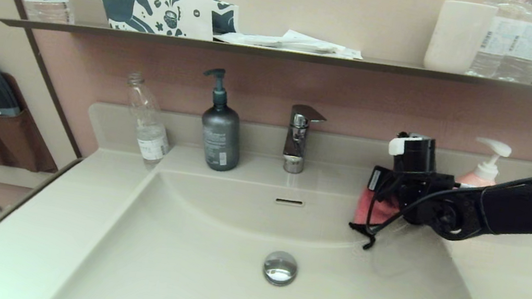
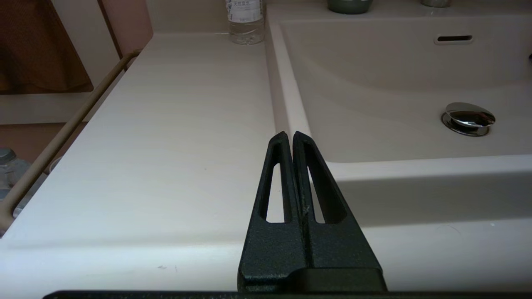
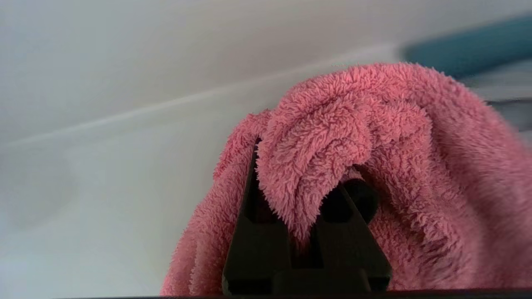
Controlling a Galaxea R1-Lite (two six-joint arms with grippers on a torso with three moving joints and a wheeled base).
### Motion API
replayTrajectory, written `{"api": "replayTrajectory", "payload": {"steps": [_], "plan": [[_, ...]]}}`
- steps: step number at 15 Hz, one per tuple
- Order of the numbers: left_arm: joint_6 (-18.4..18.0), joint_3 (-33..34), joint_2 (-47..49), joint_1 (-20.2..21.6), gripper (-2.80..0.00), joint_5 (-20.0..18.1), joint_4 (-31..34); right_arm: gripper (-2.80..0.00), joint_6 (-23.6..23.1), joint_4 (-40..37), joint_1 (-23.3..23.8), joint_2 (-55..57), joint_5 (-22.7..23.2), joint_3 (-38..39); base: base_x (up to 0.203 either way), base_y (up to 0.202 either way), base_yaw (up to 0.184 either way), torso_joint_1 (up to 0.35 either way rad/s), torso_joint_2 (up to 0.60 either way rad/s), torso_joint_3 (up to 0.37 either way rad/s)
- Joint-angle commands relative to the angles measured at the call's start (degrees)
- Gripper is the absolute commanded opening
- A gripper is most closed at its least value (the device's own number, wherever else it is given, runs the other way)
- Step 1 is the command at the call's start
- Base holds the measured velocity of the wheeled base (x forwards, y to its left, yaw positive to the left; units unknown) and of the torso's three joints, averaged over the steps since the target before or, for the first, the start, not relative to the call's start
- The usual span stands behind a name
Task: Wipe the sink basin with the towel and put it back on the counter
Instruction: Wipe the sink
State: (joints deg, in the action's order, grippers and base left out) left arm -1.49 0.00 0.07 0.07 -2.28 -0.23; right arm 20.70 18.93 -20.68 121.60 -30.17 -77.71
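Observation:
The coral-pink towel (image 1: 369, 207) is bunched in my right gripper (image 1: 387, 202), which is shut on it at the back right rim of the sink basin (image 1: 204, 277). A black edge of the cloth (image 1: 360, 231) hangs down onto the basin's sloping wall. In the right wrist view the fluffy towel (image 3: 374, 124) folds over the right gripper (image 3: 299, 174) and hides its tips. The chrome drain plug (image 1: 280, 267) sits mid-basin. My left gripper (image 2: 289, 135) is shut on nothing, parked low over the counter (image 2: 166, 124) by the basin's front left corner (image 2: 307, 166).
Along the back edge stand a clear plastic bottle (image 1: 146, 121), a grey pump bottle (image 1: 220, 129), the faucet (image 1: 299, 138) and a pink soap bottle (image 1: 484, 171) behind my right arm. A dark shelf (image 1: 280, 55) runs above. Bare counter (image 1: 502, 295) lies right of the basin.

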Motion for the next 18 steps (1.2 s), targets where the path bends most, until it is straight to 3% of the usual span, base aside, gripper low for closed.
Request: {"api": "replayTrajectory", "payload": {"steps": [1,7,15,18], "plan": [[0.0,0.0,0.0,0.0,-2.80,0.0,0.0,-2.80,0.1,0.2,1.7,-2.9,-0.1,2.0,0.000,0.000,0.000,0.000,0.00,0.000],[0.0,0.0,0.0,0.0,-2.80,0.0,0.0,-2.80,0.0,0.3,-2.0,0.9,-0.1,-0.2,0.000,0.000,0.000,0.000,0.00,0.000],[0.0,0.0,0.0,0.0,-2.80,0.0,0.0,-2.80,0.1,-2.0,-14.0,1.5,4.0,-5.5,0.000,0.000,0.000,0.000,0.00,0.000],[0.0,0.0,0.0,0.0,-2.80,0.0,0.0,-2.80,0.0,-2.3,-15.4,1.9,4.1,-7.3,0.000,0.000,0.000,0.000,0.00,0.000]]}}
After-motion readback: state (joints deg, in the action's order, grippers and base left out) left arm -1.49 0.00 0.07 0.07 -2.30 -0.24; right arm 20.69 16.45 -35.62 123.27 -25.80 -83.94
